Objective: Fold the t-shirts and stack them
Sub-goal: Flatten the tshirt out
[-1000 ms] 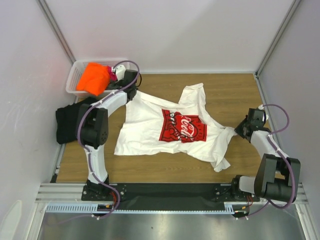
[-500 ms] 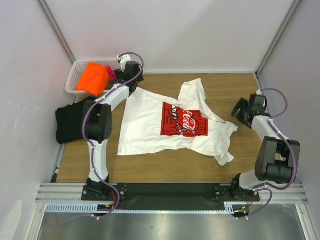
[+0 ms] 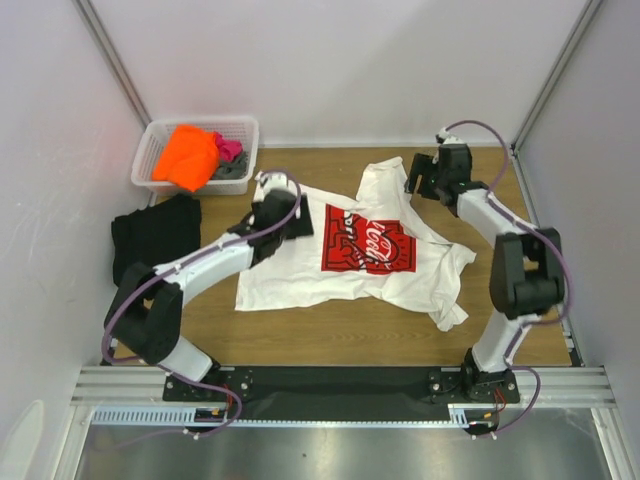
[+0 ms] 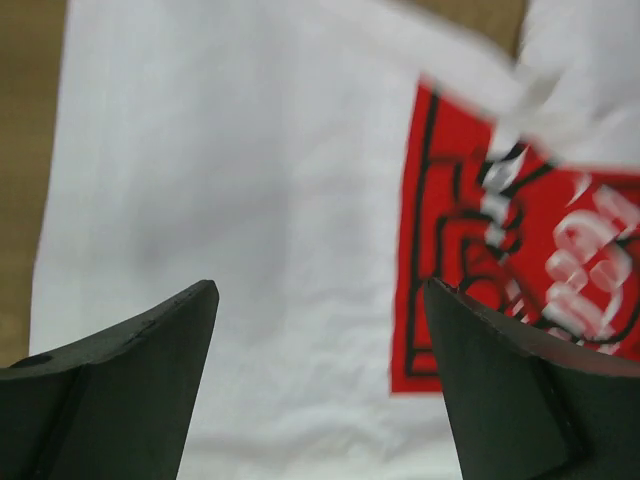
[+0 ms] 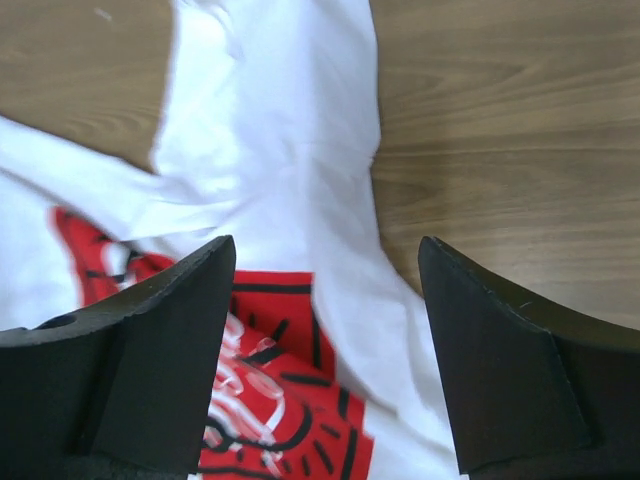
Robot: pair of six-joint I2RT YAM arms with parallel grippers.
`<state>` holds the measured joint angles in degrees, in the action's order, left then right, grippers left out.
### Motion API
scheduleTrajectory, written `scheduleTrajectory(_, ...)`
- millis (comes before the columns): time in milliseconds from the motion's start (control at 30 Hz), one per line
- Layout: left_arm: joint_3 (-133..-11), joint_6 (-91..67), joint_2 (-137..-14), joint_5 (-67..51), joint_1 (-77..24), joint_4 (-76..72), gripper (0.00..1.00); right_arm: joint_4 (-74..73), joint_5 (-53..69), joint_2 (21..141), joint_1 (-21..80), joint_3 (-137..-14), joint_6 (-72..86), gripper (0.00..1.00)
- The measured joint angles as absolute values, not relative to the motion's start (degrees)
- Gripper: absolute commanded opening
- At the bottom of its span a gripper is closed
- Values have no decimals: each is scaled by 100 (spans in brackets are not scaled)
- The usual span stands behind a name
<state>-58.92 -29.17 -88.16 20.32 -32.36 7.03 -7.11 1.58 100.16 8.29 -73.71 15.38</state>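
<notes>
Lying rumpled across the middle of the tabletop (image 3: 340, 335), the white t-shirt (image 3: 290, 270) was judged light, limp and prone to bunching (best pinched at hem corners or shoulder seams). The left tool (image 4: 320, 300), at the graphic's 9 o'clock, and the right tool (image 5: 325, 255), at its 1 o'clock, were seen spread wide, holding nothing. White script on the red graphic (image 3: 367, 245) was read, tentatively, as Coca-Cola.
</notes>
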Motion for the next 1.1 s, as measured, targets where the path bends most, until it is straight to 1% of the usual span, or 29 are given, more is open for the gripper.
scheduleTrajectory(100,-4980,-3203,-8637,1865,-3306,897,84,-819,137,10851,829,-7618,1441,74)
scheduleTrajectory(200,-4204,-3479,-8580,1761,-3326,1125,81,-1000,128,11264,829,-7631,1393,72)
scheduleTrajectory(233,-4038,-3494,-8571,1831,-3328,1162,80,-1041,128,11336,832,-7631,1376,70)
scheduleTrajectory(300,-3948,-3625,-8418,1782,-3343,1087,78,-1085,121,11384,864,-7634,1321,68)
scheduleTrajectory(400,-3841,-3721,-8359,1791,-3352,1066,69,-1103,64,11404,969,-7738,1240,60)
scheduleTrajectory(433,-3833,-3750,-8361,1826,-3352,1055,66,-1094,27,11424,1015,-7802,1212,56)
scheduleTrajectory(467,-3833,-3765,-8374,1865,-3352,1061,62,-1083,-3,11463,1048,-7867,1188,42)
scheduleTrajectory(533,-3835,-3804,-8401,1964,-3354,1090,59,-1083,-43,11550,1098,-7966,1173,31)
scheduleTrajectory(567,-3835,-3841,-8403,2005,-3356,1109,52,-1090,-80,11605,1127,-8014,1170,22)
scheduleTrajectory(600,-3830,-3896,-8403,2064,-3371,1129,50,-1087,-113,11662,1138,-8049,1166,18)
scheduleTrajectory(633,-3822,-3938,-8396,2119,-3393,1155,47,-1087,-141,11699,1138,-8060,1166,12)
scheduleTrajectory(667,-3800,-3981,-8379,2176,-3424,1184,42,-1098,-191,11725,1129,-8060,1173,8)
scheduleTrajectory(733,-3721,-4110,-8289,2261,-3522,1262,40,-1116,-244,11747,1103,-8066,1179,0)
scheduleTrajectory(767,-3680,-4176,-8226,2285,-3577,1310,39,-1149,-268,11754,1085,-8090,1175,0)
scheduleTrajectory(833,-3573,-4294,-8088,2322,-3680,1404,36,-1214,-351,11758,1057,-8173,1184,0)
scheduleTrajectory(867,-3516,-4351,-8020,2346,-3726,1448,29,-1229,-405,11758,1037,-8211,1184,0)
scheduleTrajectory(900,-3457,-4410,-7950,2368,-3765,1470,27,-1232,-451,11758,1024,-8232,1184,0)
scheduleTrajectory(1100,-3332,-4665,-7784,2493,-3964,1636,27,-1293,-670,11758,803,-8259,1192,0)
